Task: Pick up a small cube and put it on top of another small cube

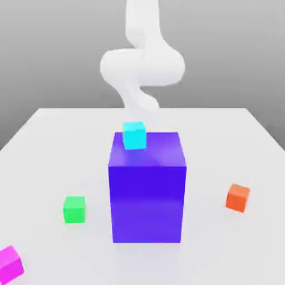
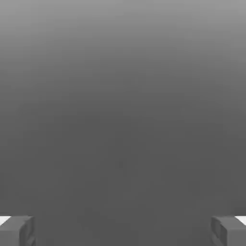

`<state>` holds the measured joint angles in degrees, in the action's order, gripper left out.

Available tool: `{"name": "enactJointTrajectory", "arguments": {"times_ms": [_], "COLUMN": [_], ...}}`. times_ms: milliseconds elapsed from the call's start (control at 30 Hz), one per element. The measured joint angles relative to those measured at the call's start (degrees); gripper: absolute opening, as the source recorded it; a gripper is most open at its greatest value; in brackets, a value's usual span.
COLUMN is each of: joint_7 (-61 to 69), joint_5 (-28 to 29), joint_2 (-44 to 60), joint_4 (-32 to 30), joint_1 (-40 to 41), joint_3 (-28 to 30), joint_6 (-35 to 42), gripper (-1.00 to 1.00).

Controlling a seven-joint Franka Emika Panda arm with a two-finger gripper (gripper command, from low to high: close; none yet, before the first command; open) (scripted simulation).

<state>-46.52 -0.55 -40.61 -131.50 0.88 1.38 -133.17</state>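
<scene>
Magenta cube (image 1: pixel 10 263) sits flat, corner-on; green cube (image 1: pixel 74 210) squarer

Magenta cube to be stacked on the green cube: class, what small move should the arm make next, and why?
Probably bring the open gripper over the magenta cube. It lies free on the table, apart from the green cube, and the fingers stand wide with nothing between them, so nothing is grasped yet.
</scene>
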Motion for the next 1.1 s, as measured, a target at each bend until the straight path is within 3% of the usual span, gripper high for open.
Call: {"name": "enactJointTrajectory", "arguments": {"times_ms": [600, 967, 1100], "joint_7": [-3.10, -4.52, -3.13], "joint_5": [-6.43, -10.97, -13.74], "joint_2": [37.73, 60.67, 69.00], "joint_4": [2.02, 3.27, 4.72], "joint_1": [7.32, 14.15, 16.62], "joint_3": [10.30, 13.38, 11.77], "joint_6": [-10.03, -16.02, -20.82], "gripper": [0.00, 0.00, 0.00]}}
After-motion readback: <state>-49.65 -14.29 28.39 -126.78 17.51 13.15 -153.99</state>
